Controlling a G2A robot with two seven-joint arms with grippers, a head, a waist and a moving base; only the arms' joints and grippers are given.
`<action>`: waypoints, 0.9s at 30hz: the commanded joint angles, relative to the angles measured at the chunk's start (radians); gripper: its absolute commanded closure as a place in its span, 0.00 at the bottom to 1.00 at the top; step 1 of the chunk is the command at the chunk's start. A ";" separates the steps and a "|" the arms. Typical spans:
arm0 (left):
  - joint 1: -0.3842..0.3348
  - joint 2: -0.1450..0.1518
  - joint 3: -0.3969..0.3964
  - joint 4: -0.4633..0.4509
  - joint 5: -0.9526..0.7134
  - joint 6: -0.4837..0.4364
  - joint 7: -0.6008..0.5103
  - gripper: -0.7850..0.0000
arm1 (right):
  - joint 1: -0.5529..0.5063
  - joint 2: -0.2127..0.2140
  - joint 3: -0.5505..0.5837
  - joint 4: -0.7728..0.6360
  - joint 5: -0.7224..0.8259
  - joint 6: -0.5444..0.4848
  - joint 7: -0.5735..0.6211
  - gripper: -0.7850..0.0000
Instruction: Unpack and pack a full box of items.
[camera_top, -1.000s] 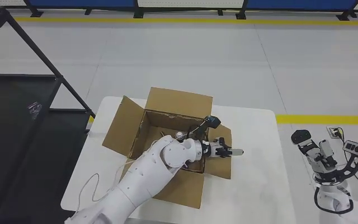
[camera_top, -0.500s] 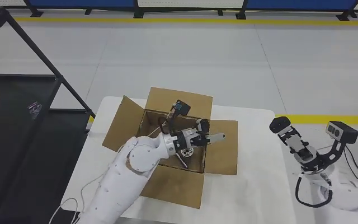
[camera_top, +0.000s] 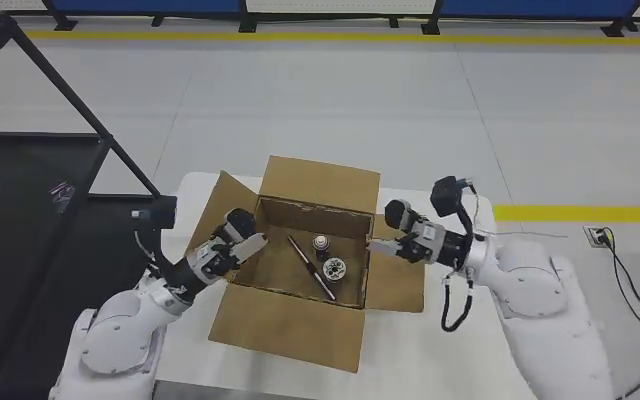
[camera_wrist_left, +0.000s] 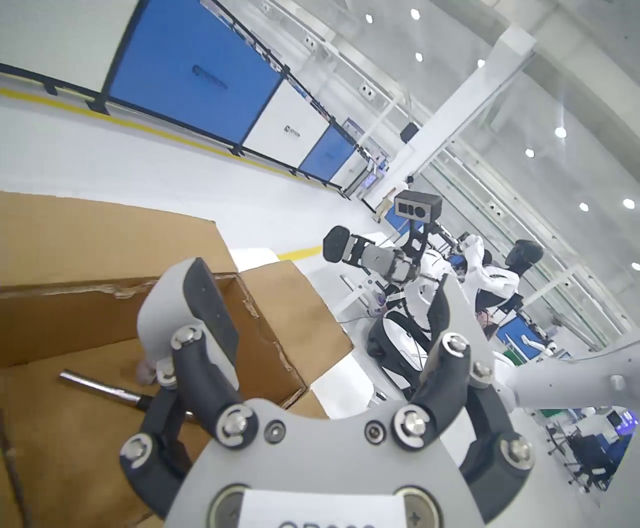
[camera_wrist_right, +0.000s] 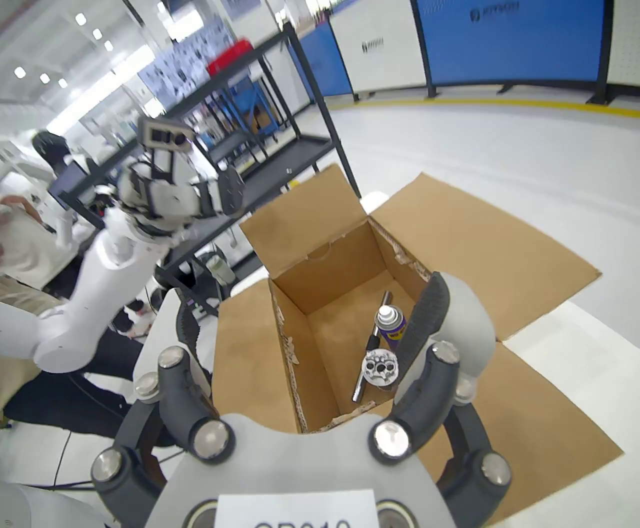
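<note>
An open cardboard box (camera_top: 292, 335) stands on the white table (camera_top: 455, 340). Inside it lie a long metal rod (camera_top: 308, 265), a small spray can (camera_top: 320, 243) and a round metal part (camera_top: 335, 267). My left gripper (camera_top: 250, 243) hovers open over the box's left flap, nothing between its fingers (camera_wrist_left: 206, 300). My right gripper (camera_top: 383, 246) hovers open at the box's right wall, empty too. Between its fingers the right wrist view looks into the box (camera_wrist_right: 500, 260) at the can (camera_wrist_right: 390, 322), round part (camera_wrist_right: 380, 367) and rod (camera_wrist_right: 371, 345).
A black metal rack (camera_top: 60, 200) stands left of the table. The box's flaps spread outward on all sides. Bare table lies right of the box and along the front.
The left arm, stretched across the box toward the right flap a second ago, has pulled back to the left flap. The right arm came in from beyond the table's right side to the box.
</note>
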 joint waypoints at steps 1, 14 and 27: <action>0.047 0.006 -0.060 -0.014 -0.025 -0.011 -0.002 0.00 | 0.060 -0.011 -0.100 0.038 -0.045 0.014 0.011 0.00; 0.117 0.015 -0.131 -0.024 -0.071 -0.045 -0.005 0.00 | 0.131 -0.027 -0.191 0.098 -0.075 0.040 0.016 0.00; 0.115 0.028 -0.208 0.049 -0.108 0.012 0.071 0.00 | 0.338 -0.100 -0.523 0.250 -0.348 0.200 0.099 0.00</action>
